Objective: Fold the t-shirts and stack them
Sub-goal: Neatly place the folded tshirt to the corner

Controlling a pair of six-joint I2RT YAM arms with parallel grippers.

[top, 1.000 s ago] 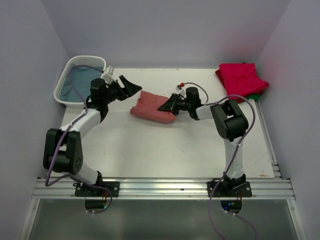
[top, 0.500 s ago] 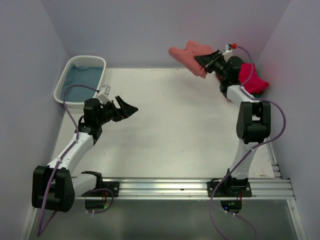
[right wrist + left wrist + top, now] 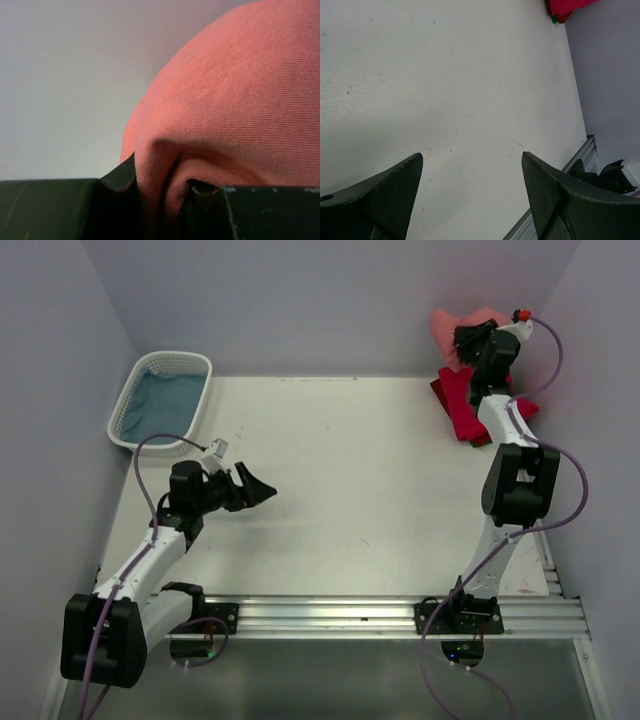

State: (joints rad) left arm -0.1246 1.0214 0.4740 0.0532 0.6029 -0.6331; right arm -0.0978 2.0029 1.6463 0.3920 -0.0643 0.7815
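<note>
Right arm reaches up at the far right corner. Right claw (image 3: 468, 340) is narrow, pinched on the salmon-red shirt (image 3: 448, 325), which hangs bunched in the air against the back wall (image 3: 320, 300). The right wrist view shows a thick fold of that cloth squeezed between the two dark fingers (image 3: 50, 210), ribbed knit bulging above them.

Directly below it the crimson-pink shirt (image 3: 462, 405) lies folded at the far right corner of the surface (image 3: 350, 470). The salmon-red one is held above it, apart from it as far as the overhead view shows.

In the left wrist view a sliver of a green shirt (image 3: 553, 19) peeks from under the crimson edge (too small to tell how it is folded).

Left arm is low on the left side. Left claw (image 3: 258, 487) stands wide, nothing between its fingers, pointing toward mid-surface and well above the bare white top.

White lattice basket (image 3: 125, 425) sits at the far left corner, a blue-green cloth (image 3: 165, 398) lying inside it, well apart from both claws.
</note>
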